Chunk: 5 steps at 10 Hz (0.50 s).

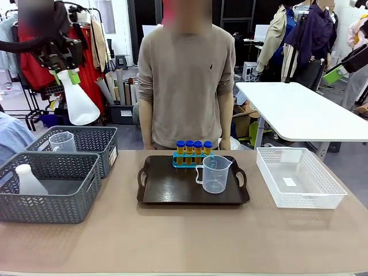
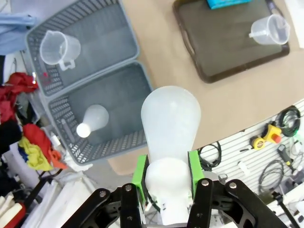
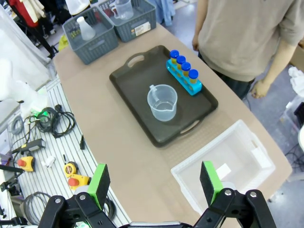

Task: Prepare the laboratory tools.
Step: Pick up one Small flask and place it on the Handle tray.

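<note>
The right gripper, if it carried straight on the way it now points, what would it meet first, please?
Probably the white mesh basket: the open right gripper looks down over the table's edge, with that basket's near corner just ahead of its fingers. Depth is unclear; it might reach bare tabletop instead.

No legible text, brand or number is shown; the white labels on the grey basket (image 1: 112, 155) and in the mesh basket (image 1: 289, 181) are unreadable.

Bright even light, wide-angle distortion
</note>
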Available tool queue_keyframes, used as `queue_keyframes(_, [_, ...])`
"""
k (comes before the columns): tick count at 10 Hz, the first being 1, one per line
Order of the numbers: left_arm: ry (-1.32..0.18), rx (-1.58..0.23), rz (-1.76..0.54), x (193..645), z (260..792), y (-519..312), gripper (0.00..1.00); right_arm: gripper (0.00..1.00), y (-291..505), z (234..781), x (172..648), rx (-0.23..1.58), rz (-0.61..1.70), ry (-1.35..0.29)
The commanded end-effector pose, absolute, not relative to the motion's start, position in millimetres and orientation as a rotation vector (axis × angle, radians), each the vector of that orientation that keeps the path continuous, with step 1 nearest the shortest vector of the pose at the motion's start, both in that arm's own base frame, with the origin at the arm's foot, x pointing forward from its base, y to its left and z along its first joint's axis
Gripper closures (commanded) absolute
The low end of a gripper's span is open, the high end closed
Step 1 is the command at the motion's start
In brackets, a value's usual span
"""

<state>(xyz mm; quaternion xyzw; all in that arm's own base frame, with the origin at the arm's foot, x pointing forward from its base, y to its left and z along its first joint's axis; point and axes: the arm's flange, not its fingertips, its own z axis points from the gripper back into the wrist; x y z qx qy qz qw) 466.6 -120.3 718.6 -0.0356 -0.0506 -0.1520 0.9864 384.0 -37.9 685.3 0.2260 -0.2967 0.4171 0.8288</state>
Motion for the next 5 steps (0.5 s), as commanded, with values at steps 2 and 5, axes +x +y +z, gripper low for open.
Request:
queue_keyframes(2, [-0.123,-0.030,-0.389,460.5,694.6,-191.7,1.00,0.00,-36.7,686.3,384.3,0.493,0.896,-0.645])
queue_keyframes(5, [-0.243,-0.058,-0.538,448.0,666.7,-261.3,1.00,0.00,-36.7,686.3,384.3,0.493,0.896,-0.645])
